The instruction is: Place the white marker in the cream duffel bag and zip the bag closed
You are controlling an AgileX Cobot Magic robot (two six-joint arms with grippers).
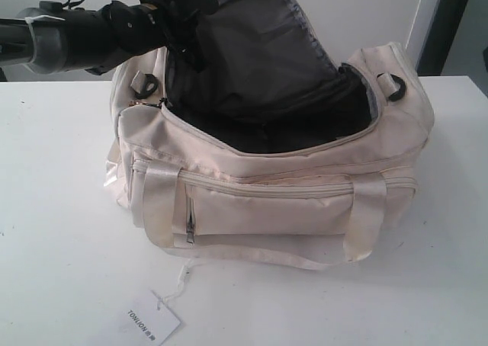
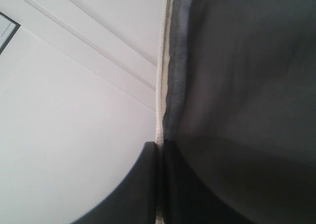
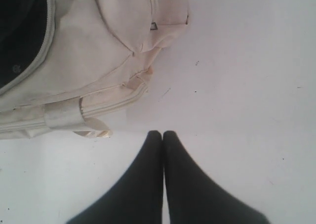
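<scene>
The cream duffel bag (image 1: pixel 267 201) lies on the white table (image 1: pixel 53 209) with its top open and its dark grey lining showing. My left gripper (image 1: pixel 181 14) holds the lid flap (image 1: pixel 259 49) raised above the opening. In the left wrist view the left gripper (image 2: pixel 159 145) is shut on the flap's cream zipper edge (image 2: pixel 160 86). My right gripper (image 3: pixel 163 133) is shut with nothing in it, over bare table (image 3: pixel 247 86) a little off one end of the duffel bag (image 3: pixel 89 51); it does not show in the exterior view. The white marker is out of view.
A white paper tag (image 1: pixel 152 319) printed with black letters lies on a string in front of the bag. A satin strap handle (image 1: pixel 160 201) hangs over the bag's front pocket. The left arm (image 1: pixel 69 41) reaches in from the left.
</scene>
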